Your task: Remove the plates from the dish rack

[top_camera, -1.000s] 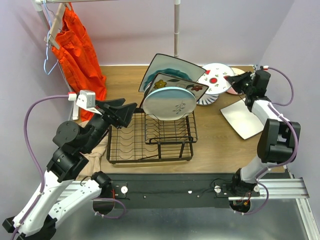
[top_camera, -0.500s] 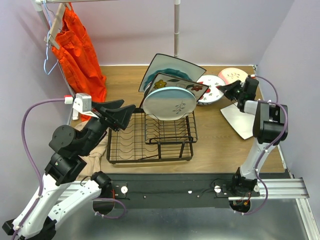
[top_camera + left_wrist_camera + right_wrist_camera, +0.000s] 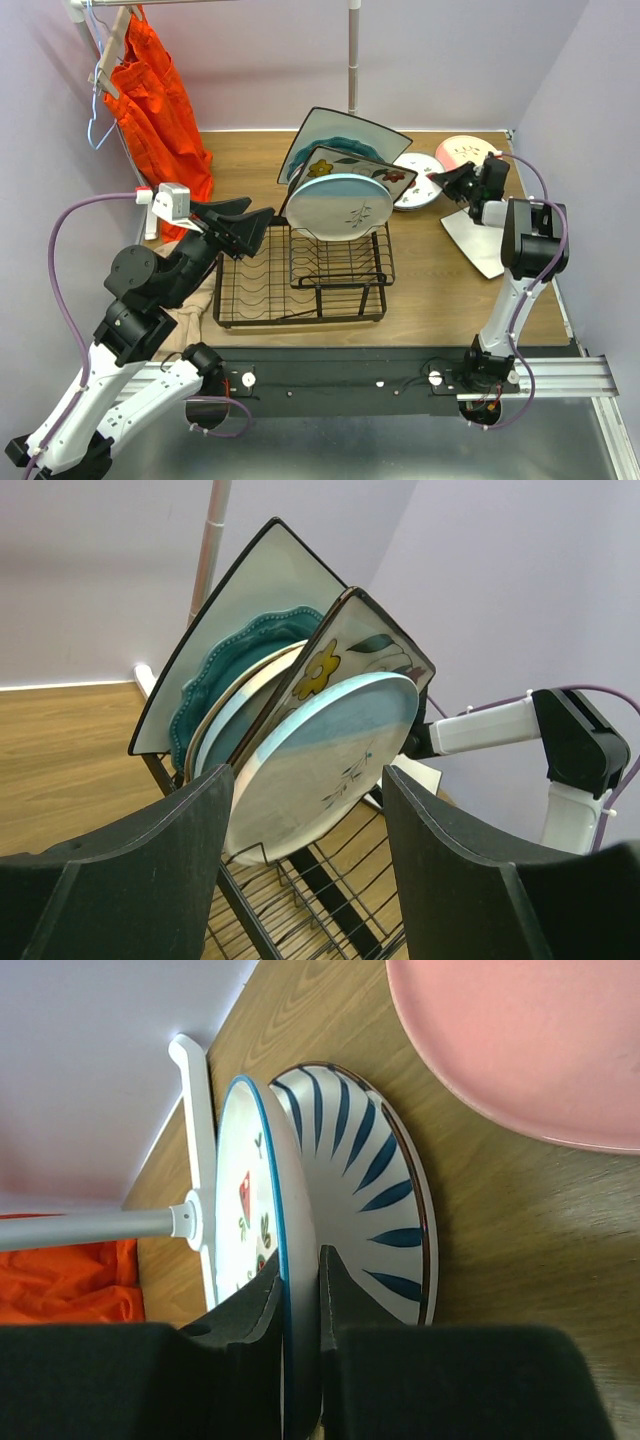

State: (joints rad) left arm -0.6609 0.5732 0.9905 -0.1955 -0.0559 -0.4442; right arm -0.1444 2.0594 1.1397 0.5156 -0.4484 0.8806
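Note:
The black wire dish rack (image 3: 300, 285) stands mid-table. Leaning in its upper tier are a round mint floral plate (image 3: 338, 205) (image 3: 320, 760), a square flower-print plate (image 3: 355, 165) (image 3: 375, 645), a dark teal scalloped plate (image 3: 215, 680) and a big square white plate (image 3: 340, 128). My left gripper (image 3: 250, 225) (image 3: 305, 780) is open just left of them, holding nothing. My right gripper (image 3: 452, 182) (image 3: 298, 1270) is shut on the rim of the red-fruit plate (image 3: 418, 185) (image 3: 240, 1210). It holds that plate low over a blue-striped plate (image 3: 375, 1160).
A pink plate (image 3: 465, 150) (image 3: 520, 1040) and a square white plate (image 3: 480, 240) lie on the wood at the right. An orange garment (image 3: 155, 95) hangs at the back left. A metal pole (image 3: 353, 60) rises behind the rack. A beige cloth (image 3: 190, 320) lies under the left arm.
My right gripper has brought the red-fruit plate down and to the left, from tilted up to nearly flat over the striped plate. The left arm barely shifted.

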